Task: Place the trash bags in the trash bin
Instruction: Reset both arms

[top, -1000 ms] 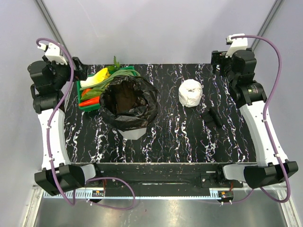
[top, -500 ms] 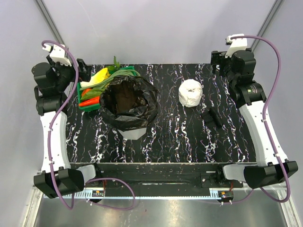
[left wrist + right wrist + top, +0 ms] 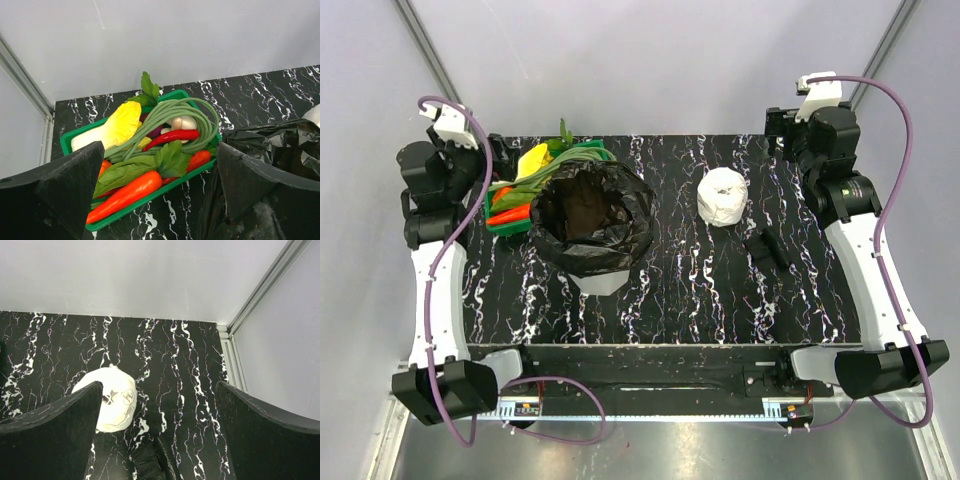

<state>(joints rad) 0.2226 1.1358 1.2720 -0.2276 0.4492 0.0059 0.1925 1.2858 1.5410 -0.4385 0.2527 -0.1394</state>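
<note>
Right wrist view: illegible scribble on white roll; left fingers, right fingers spread apart, empty.

Robotics laboratory cell, so identified because a black marble-patterned counter was enclosed by plain pale panels on aluminium posts, two cabled arms were bolted at its near edge, and toy vegetables filled a green basket.

green vegetable basket, white plastic roll, small black object
</note>
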